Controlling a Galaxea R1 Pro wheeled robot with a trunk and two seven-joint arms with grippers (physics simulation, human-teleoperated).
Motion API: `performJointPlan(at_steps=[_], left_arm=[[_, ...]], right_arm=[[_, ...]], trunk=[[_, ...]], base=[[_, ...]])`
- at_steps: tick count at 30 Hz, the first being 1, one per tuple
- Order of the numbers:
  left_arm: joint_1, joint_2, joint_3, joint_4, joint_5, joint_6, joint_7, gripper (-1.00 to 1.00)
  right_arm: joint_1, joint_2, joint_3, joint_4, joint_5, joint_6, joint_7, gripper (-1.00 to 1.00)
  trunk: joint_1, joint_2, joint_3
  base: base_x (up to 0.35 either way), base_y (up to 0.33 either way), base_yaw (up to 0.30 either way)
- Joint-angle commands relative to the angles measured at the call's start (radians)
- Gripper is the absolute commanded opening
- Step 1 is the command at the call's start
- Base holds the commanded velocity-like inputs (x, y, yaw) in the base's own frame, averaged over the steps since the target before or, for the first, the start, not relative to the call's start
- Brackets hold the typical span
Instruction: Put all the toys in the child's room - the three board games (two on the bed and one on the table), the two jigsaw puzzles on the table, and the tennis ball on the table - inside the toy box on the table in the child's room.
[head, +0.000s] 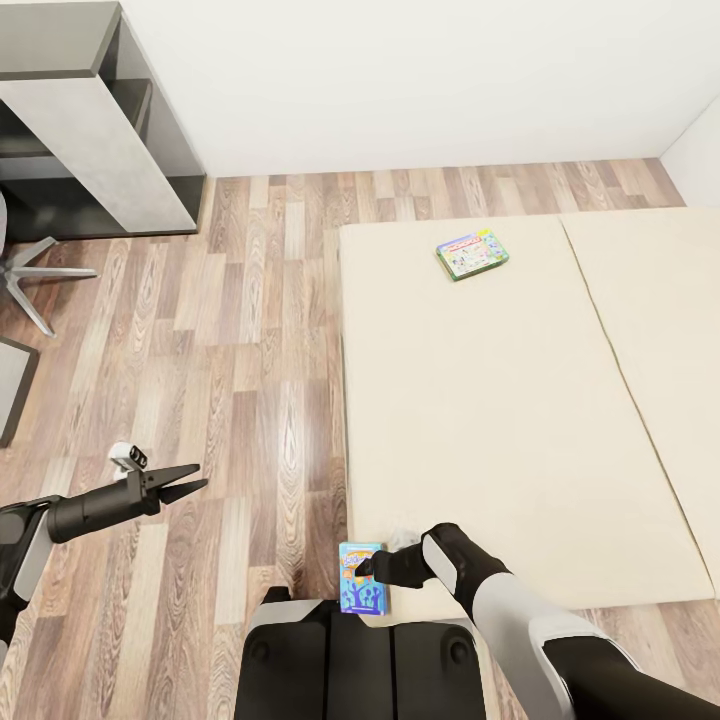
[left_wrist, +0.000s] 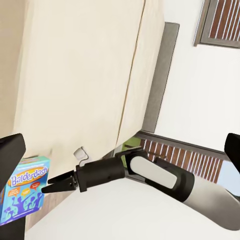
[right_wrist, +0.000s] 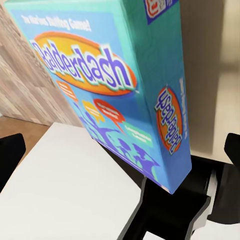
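Note:
A blue board game (head: 360, 578) marked "Balderdash" stands tilted at the near left corner of the cream bed (head: 500, 420). My right gripper (head: 368, 570) is right at it. In the right wrist view the box (right_wrist: 110, 85) looms just ahead, and the fingertips (right_wrist: 10, 155) sit wide apart, clear of its sides. The left wrist view shows that gripper (left_wrist: 50, 189) beside the box (left_wrist: 22, 192). A green-bordered board game (head: 472, 253) lies flat on the far part of the bed. My left gripper (head: 188, 482) hangs open and empty over the wood floor.
A grey shelf unit (head: 100, 120) stands against the white wall at the far left, with a chair's star base (head: 30, 275) beside it. Wood floor (head: 250, 330) runs along the bed's left side. My own base (head: 360, 660) is close to the bed corner.

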Motion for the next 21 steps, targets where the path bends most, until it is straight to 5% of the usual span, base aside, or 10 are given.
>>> performJointPlan(at_steps=[1, 21], left_arm=[[0.000, 0.000, 0.001, 0.000, 0.001, 0.011, -0.003, 1.00], [0.000, 0.000, 0.003, 0.000, 0.001, 0.011, -0.003, 1.00]], right_arm=[[0.000, 0.000, 0.002, -0.001, -0.007, 0.005, -0.003, 1.00], [0.000, 0.000, 0.002, -0.001, -0.008, 0.005, -0.004, 1.00]], trunk=[[0.001, -0.001, -0.001], [0.001, -0.001, -0.001]], base=[[0.000, 0.000, 0.000], [0.000, 0.000, 0.000]])
